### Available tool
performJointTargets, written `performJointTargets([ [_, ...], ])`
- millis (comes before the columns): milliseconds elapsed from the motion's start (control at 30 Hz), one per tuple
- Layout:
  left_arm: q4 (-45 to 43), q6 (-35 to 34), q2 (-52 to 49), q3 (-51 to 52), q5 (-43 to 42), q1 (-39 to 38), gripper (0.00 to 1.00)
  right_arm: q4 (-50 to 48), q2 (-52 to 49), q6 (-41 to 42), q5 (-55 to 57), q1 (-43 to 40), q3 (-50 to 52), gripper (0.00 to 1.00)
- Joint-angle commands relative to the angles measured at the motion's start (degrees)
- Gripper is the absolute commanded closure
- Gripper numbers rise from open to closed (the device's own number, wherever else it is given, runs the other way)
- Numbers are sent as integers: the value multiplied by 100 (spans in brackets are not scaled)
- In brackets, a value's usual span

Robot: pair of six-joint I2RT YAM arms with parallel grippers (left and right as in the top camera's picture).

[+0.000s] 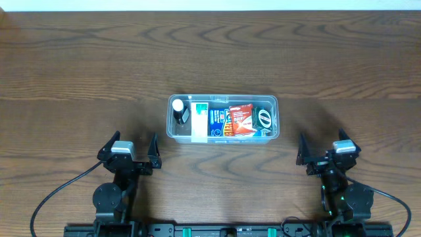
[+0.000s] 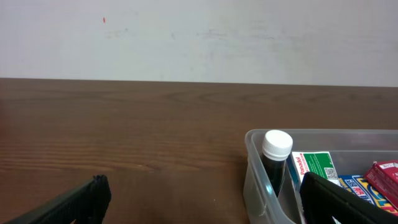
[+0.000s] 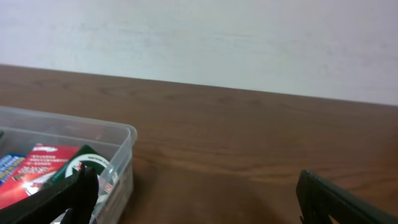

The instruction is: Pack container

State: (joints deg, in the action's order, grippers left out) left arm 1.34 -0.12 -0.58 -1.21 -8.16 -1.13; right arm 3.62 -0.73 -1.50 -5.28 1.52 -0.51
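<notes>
The clear plastic container (image 1: 276,118) stands at the table's middle, holding a dark bottle with a white cap (image 1: 178,106), a white and green box (image 1: 199,118), a blue box (image 1: 216,122), a red packet (image 1: 241,118) and a green pack (image 1: 263,118). The container also shows in the left wrist view (image 2: 256,165) and the right wrist view (image 3: 124,140). My left gripper (image 1: 129,148) is open and empty, in front of and to the left of the container. My right gripper (image 1: 325,150) is open and empty, in front of and to the right of it.
The brown wooden table (image 1: 79,72) runs back to a white wall (image 2: 199,37). Black cables (image 1: 52,197) trail from both grippers toward the front edge.
</notes>
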Motion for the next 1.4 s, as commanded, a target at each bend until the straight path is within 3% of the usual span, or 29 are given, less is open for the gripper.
performJointTargets([
  [0,203,52,28,98,-39,35,2,31,46,-457,101,42,22,1],
  [367,203,52,28,98,-37,35,2,28,46,87,98,37,22,1],
  [1367,203,50,28,98,-39,35,2,24,46,81,96,37,20,1],
])
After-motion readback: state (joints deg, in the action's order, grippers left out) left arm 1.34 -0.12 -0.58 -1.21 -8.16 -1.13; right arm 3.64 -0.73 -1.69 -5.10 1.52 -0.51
